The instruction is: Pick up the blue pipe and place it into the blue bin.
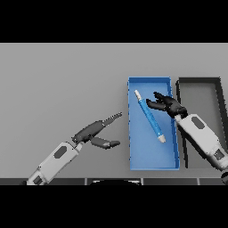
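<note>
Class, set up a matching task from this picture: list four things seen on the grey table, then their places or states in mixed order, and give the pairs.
Things:
1. blue pipe
2. dark bin
3. left hand
4. right hand

Places or states:
A. open, over bare table left of the bins
B. lying slantwise inside the blue bin
C. right of the blue bin
D. over the blue bin's right side, beside the pipe

Pairs: 1-B, 2-C, 3-A, 4-D
</note>
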Tool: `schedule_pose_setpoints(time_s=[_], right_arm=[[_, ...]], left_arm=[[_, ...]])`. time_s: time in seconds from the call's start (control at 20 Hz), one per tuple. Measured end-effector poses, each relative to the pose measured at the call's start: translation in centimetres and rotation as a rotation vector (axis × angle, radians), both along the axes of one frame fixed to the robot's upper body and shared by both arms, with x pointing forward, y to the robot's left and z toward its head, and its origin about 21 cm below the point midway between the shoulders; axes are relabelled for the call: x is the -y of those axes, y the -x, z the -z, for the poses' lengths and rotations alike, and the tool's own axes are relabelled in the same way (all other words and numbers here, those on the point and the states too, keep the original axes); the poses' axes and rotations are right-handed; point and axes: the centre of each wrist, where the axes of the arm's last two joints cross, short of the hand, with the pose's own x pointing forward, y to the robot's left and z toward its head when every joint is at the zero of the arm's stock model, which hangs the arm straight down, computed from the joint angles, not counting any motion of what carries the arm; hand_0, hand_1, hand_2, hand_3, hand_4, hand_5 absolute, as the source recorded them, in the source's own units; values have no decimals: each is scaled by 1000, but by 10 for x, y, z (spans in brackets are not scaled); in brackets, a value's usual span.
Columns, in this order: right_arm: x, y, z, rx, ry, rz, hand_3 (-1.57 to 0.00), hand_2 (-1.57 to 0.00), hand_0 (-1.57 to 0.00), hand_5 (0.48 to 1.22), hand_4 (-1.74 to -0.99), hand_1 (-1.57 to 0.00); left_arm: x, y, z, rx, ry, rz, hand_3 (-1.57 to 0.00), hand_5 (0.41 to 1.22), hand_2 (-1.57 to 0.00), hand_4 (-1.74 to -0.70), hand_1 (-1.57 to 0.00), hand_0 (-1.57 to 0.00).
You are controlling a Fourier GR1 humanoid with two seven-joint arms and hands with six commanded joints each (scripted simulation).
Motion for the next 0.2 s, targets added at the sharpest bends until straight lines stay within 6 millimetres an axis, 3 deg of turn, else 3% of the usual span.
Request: schedule_pose_setpoints(time_s=[0.2], right_arm=[[-5,2,0,4,11,-11,-8,-14,-20,769,-1186,-15]], left_arm=[[3,0,7,-17,-19,-8,1,474,1,-826,1,1]])
